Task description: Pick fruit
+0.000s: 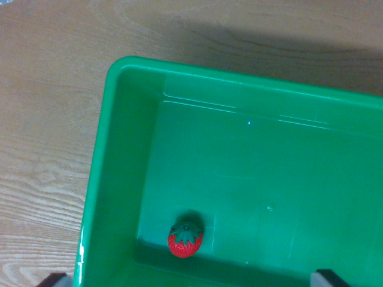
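Below, strawberry in green bin, leafy cap upward; tool state unclear.

Bin resting on the desk. Strawberry lying inside the bin on its floor, near the bin's wall at the wrist view's left and toward its lower edge. Desk showing left of and beyond the bin.

Wrist view, steeply downward, close above bin

1 red strawberry on the floor of a green bin on a wooden table.
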You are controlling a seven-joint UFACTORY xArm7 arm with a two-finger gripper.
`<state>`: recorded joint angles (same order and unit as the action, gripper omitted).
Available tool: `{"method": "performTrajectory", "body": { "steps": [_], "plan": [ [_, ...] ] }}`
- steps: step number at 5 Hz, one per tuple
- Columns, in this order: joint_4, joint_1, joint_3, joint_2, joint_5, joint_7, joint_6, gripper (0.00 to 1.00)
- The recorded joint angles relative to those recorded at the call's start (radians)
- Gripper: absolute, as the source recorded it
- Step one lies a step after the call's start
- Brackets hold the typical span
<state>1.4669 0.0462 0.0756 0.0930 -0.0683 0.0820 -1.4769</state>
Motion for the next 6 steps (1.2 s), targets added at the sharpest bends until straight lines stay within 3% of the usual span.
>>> {"method": "performTrajectory", "body": {
  "steps": [1, 2, 3, 4, 5, 6],
  "plan": [
    [-0.04, 0.0027, 0.004, 0.008, 0.0051, -0.004, 0.04, 0.0],
    [-0.04, 0.0027, 0.004, 0.008, 0.0051, -0.004, 0.04, 0.0],
    [-0.083, 0.0057, 0.008, 0.017, 0.0106, -0.008, 0.083, 0.0],
    [-0.083, 0.0057, 0.008, 0.017, 0.0106, -0.008, 0.083, 0.0],
    [-0.128, 0.0088, 0.012, 0.027, 0.0163, -0.012, 0.128, 0.0],
    [-0.128, 0.0088, 0.012, 0.027, 0.0163, -0.012, 0.128, 0.0]
  ]
}}
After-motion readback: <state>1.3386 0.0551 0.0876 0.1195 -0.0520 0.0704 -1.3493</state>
